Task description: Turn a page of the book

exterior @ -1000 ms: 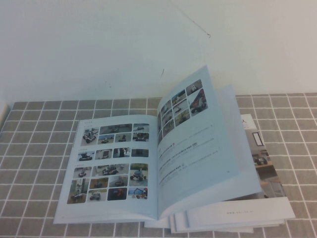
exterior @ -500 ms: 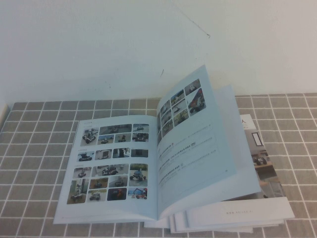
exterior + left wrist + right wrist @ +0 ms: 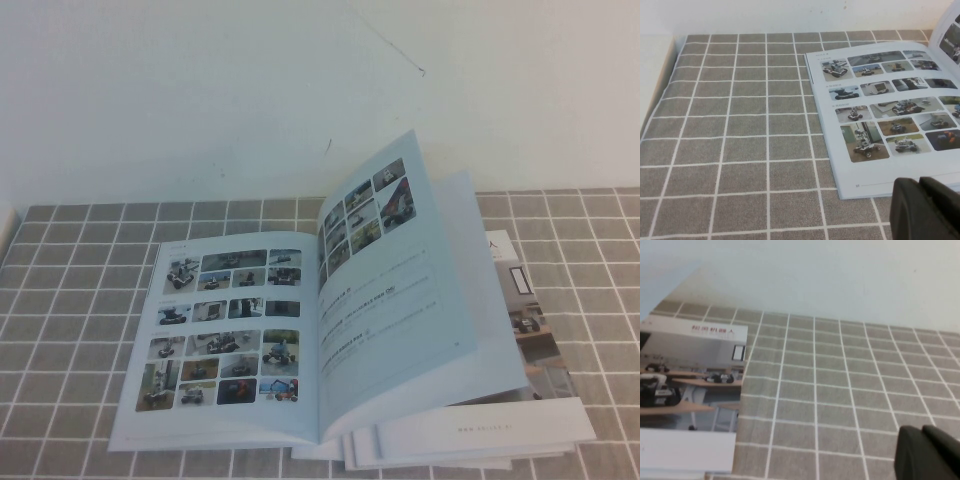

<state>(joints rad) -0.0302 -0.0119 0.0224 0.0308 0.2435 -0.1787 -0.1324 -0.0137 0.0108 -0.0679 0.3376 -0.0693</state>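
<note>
The book (image 3: pixel 320 330) lies open on a stack of booklets on the grey checked cloth. Its left page (image 3: pixel 225 330), a grid of small vehicle and robot photos, lies flat. The right leaf (image 3: pixel 395 290), with few photos above text lines, stands half raised, and another white leaf (image 3: pixel 485 270) is behind it. Neither gripper shows in the high view. In the left wrist view my left gripper (image 3: pixel 921 183) is shut and empty, just off the near corner of the photo-grid page (image 3: pixel 880 115). In the right wrist view my right gripper (image 3: pixel 921 431) is shut and empty above the cloth, right of the booklets.
White booklets with a room photo (image 3: pixel 530 330) lie stacked under the book; the top one shows in the right wrist view (image 3: pixel 690 390). A white wall (image 3: pixel 200 90) rises behind the table. A pale strip (image 3: pixel 652 75) borders the cloth's left edge.
The raised leaves have shifted very slightly to the left. Nothing else has visibly moved.
</note>
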